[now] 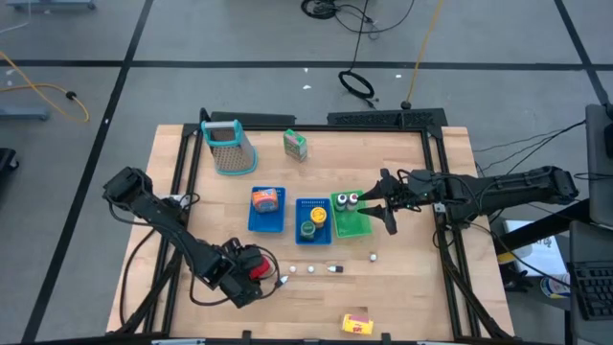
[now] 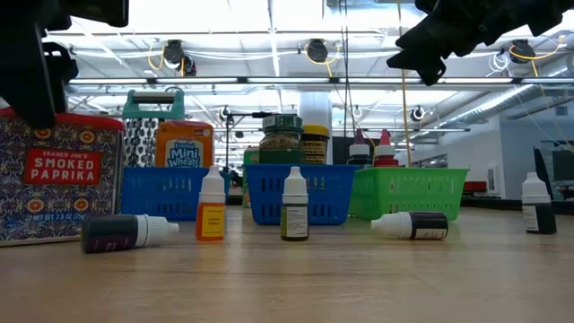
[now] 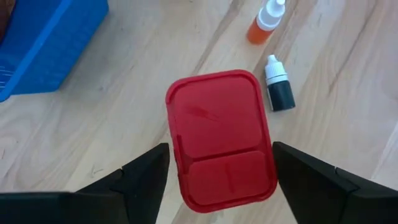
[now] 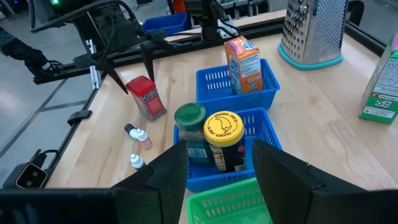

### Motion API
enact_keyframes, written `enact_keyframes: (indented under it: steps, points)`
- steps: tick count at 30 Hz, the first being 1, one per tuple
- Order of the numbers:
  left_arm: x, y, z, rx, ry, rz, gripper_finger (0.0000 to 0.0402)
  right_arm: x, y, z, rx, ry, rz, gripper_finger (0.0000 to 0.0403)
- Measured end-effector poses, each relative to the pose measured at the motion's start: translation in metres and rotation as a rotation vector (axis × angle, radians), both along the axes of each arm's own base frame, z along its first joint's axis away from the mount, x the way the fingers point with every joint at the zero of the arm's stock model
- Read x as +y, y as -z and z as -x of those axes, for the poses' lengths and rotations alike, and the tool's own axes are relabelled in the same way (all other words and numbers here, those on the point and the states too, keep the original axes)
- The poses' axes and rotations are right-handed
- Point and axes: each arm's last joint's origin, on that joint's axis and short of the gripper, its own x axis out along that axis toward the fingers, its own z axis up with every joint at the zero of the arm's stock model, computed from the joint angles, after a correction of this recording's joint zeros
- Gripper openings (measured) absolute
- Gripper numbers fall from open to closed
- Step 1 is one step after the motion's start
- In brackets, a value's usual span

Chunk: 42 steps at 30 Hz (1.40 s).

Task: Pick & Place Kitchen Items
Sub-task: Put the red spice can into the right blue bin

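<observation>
A red can (image 3: 221,140) stands upright on the wooden table near its left front; its side reads smoked paprika (image 2: 58,175). My left gripper (image 3: 217,163) is over it, pointing steeply down, closed on the can, with one finger against each side of the red lid. Several tiny bottles (image 1: 311,268) stand or lie just to the can's right. An orange packet (image 1: 267,199) sits in one blue tray and two jars (image 4: 214,134) in the other. My right gripper (image 1: 383,206) waits open above the green tray (image 1: 352,222).
A metal grater with a teal handle (image 1: 230,147) and a green carton (image 1: 296,145) stand at the far side. A yellow box (image 1: 357,324) lies near the front edge. Two small bottles (image 1: 351,199) stand in the green tray. Bare wood lies front right.
</observation>
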Motion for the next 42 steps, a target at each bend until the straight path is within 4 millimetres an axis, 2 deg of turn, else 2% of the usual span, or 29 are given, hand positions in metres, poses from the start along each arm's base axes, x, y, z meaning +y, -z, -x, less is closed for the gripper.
enact_keyframes:
  steps: [5, 7, 16, 22, 27, 37, 42]
  points:
    - [0.0, 0.0, 0.0, -0.004, 0.006, -0.003, 0.0218, 0.0, 0.0, 0.0, 0.0, 0.0, 0.0, 0.0171]
    - [-0.001, 0.0, -0.001, -0.008, 0.014, -0.003, 0.0206, 0.0, 0.0, 0.0, 0.0, 0.0, 0.0, 0.0171]
    - [0.0, 0.0, -0.001, -0.016, 0.014, -0.013, 0.0208, 0.0, 0.0, 0.0, 0.0, 0.0, 0.0, 0.0171]
    - [0.001, 0.0, -0.002, -0.017, 0.022, -0.025, 0.0242, 0.0, 0.0, 0.0, 0.0, 0.0, 0.0, 0.0171]
    - [0.003, 0.0, -0.003, -0.016, 0.034, -0.037, 0.0203, 0.0, 0.0, 0.0, 0.0, 0.0, 0.0, 0.0171]
    - [0.005, -0.001, -0.005, -0.015, 0.04, -0.043, 0.0203, 0.0, 0.0, 0.0, 0.0, -0.001, 0.0, 0.0171]
    - [0.002, -0.016, -0.011, -0.054, 0.08, -0.029, 0.0203, 0.0, 0.0, 0.0, 0.0, -0.001, 0.0, 0.0171]
